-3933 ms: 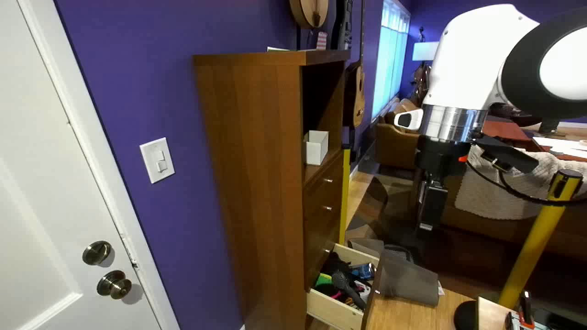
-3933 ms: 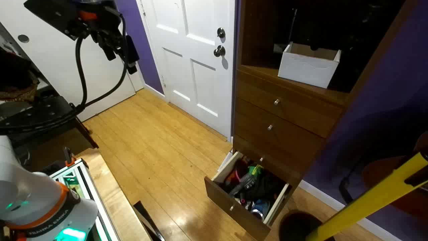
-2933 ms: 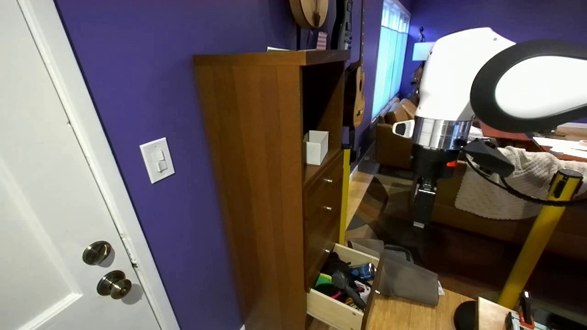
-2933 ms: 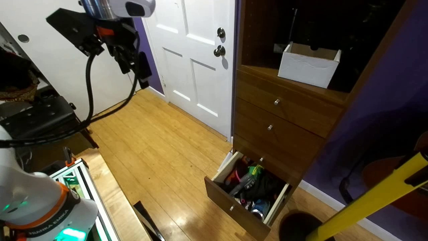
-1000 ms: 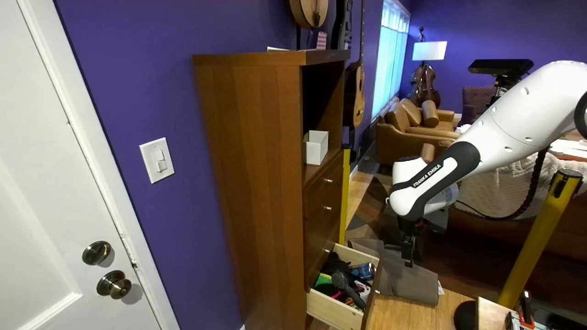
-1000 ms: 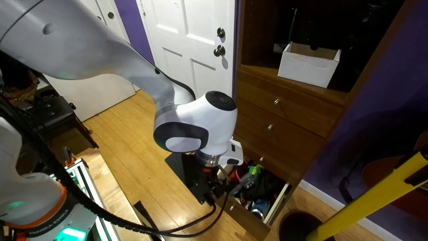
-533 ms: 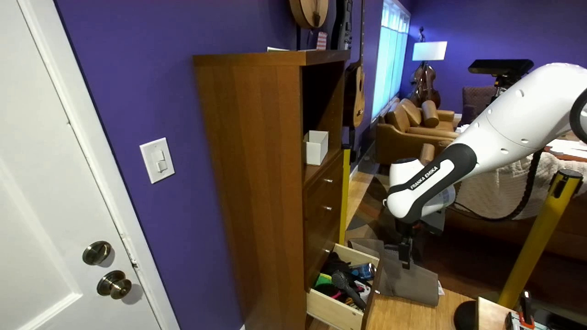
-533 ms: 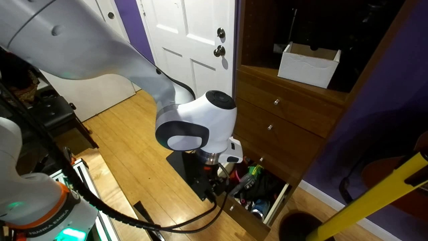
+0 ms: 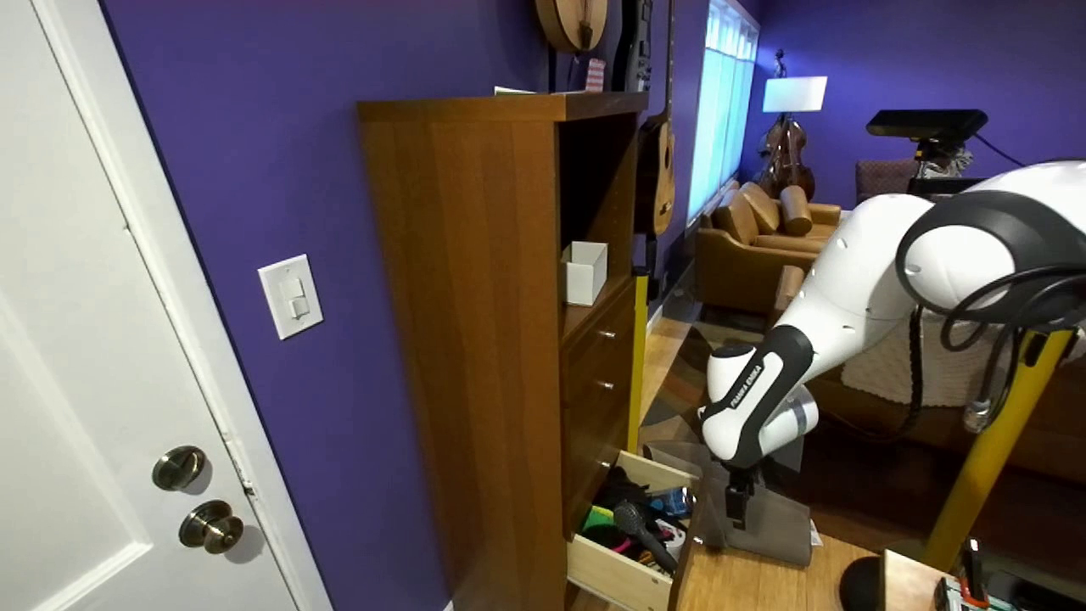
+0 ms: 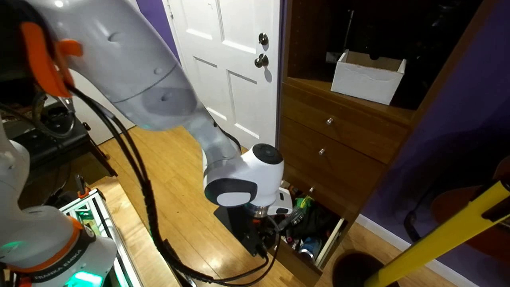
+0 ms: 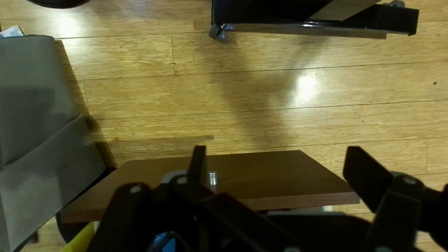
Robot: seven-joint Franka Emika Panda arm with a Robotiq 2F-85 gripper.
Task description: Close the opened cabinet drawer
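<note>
Brown wood sticks out: the bottom drawer (image 9: 615,577) of the tall cabinet (image 9: 475,339) is open, with lots of stuff (image 9: 640,533) inside, and it has not moved. The gripper (image 11: 278,159) has just come lower and closer to the drawer's front (image 11: 259,175), its jaws wide apart, gripping nothing. So the push is likely near but has not begun.
</note>
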